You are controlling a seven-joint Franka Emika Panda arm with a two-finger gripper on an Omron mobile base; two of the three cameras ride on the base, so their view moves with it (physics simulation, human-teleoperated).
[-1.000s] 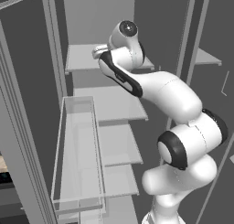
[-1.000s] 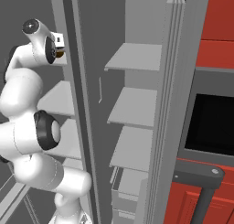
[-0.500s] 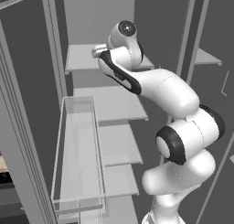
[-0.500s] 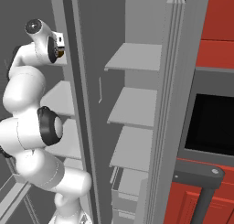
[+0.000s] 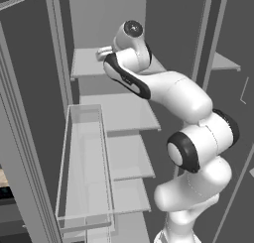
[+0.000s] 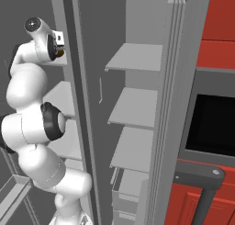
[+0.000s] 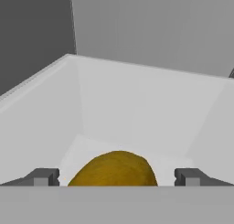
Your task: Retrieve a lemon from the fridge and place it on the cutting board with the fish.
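No legible text, label, brand, number or sign was found on any surface in the three views.

**Flat, even rendered light; soft edges**

All three views are evenly lit with no visible lamp; shading is smooth, without glare; the tall plain grey double-door fridge (image 5: 124,113) has a dim back wall and paler shelves; the small ochre lemon (image 7: 114,169) darkens slightly toward its lower rim; outlines look a little soft and coarse.
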